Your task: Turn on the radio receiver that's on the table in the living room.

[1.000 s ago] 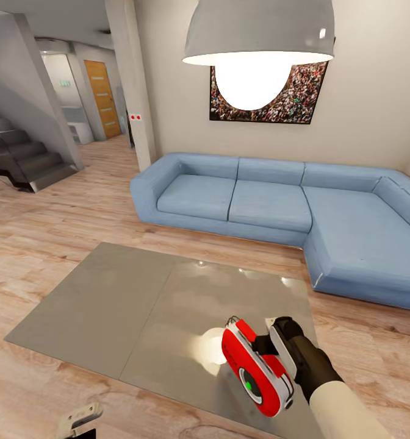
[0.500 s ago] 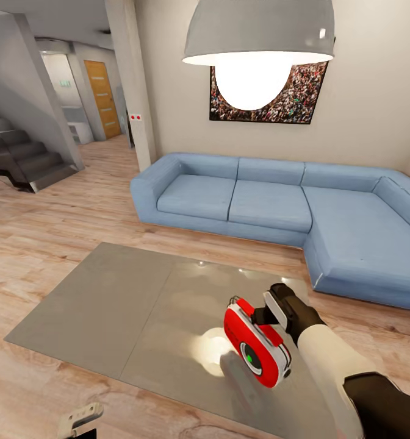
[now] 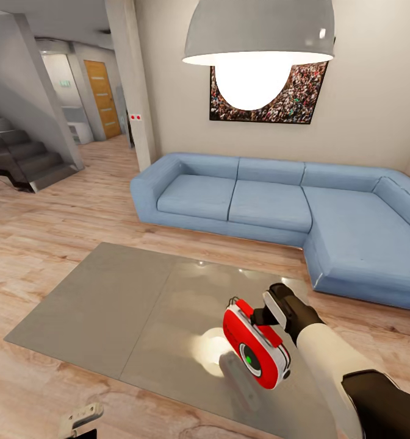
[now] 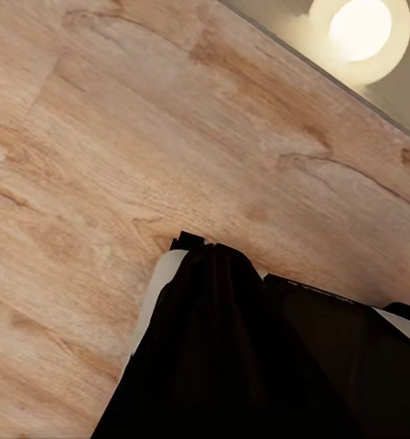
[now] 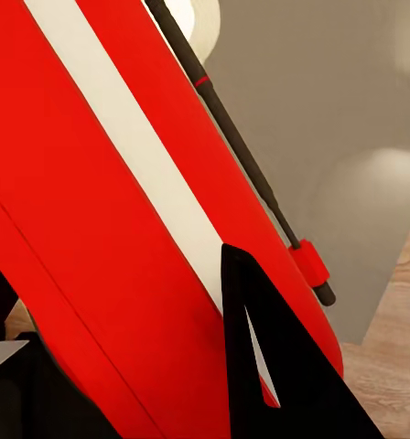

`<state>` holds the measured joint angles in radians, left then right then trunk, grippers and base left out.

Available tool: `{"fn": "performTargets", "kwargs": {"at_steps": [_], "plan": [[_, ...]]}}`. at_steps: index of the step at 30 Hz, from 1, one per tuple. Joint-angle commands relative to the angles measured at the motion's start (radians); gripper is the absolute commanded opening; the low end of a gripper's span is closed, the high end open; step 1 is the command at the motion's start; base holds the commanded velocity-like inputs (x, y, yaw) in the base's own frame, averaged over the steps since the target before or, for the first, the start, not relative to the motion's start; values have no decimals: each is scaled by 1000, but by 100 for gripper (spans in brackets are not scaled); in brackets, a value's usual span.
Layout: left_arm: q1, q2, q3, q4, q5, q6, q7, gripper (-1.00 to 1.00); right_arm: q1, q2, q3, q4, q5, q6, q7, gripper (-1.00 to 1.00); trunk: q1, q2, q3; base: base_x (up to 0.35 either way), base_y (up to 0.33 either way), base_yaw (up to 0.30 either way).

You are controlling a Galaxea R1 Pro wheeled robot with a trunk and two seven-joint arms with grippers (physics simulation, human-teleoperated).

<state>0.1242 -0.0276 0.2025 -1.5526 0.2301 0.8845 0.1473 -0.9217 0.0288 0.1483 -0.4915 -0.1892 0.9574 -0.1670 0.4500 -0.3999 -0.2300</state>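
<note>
The radio receiver point(image 3: 257, 352), red with white sides, hangs tilted a little above the near right part of the table point(image 3: 107, 305). A green light glows in the round dial on its face. My right gripper point(image 3: 271, 316) is shut on its far upper end. In the right wrist view the red body point(image 5: 95, 229) lies between the dark fingers point(image 5: 260, 366), with the table top point(image 5: 333, 110) behind. My left gripper point(image 3: 80, 418) sits low beside the table's near edge, its dark fingers point(image 4: 214, 347) together over the floor.
A blue L-shaped sofa point(image 3: 260, 201) runs behind and to the right of the table. A grey pendant lamp point(image 3: 260, 36) hangs over it, mirrored as a bright spot on the top point(image 3: 208, 347). Stairs point(image 3: 22, 158) and a hallway lie at the far left, across plank floor.
My right arm has lifted the radio slightly and drawn it farther over the table, turning its face more toward me. In the last half second it has held almost still.
</note>
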Motion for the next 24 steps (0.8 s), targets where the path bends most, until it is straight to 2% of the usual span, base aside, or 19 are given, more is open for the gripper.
{"fn": "performTargets", "kwargs": {"at_steps": [1,6,15,24], "plan": [[0,0,0,0,0,5,0,-100,0,0,-3,1,-10,-2,-6,-100,0,0,0,0,0,0],[0,0,-1,-1,0,29,0,-100,0,0,-3,2,-10,-2,-6,-100,0,0,0,0,0,0],[0,1,-2,-1,1,33,0,-100,0,0,-3,2,-10,-2,-5,-100,0,0,0,0,0,0],[0,4,-1,-1,2,33,0,-100,0,0,-1,2,-11,-2,-5,-100,34,-63,-28,0,0,0]]}}
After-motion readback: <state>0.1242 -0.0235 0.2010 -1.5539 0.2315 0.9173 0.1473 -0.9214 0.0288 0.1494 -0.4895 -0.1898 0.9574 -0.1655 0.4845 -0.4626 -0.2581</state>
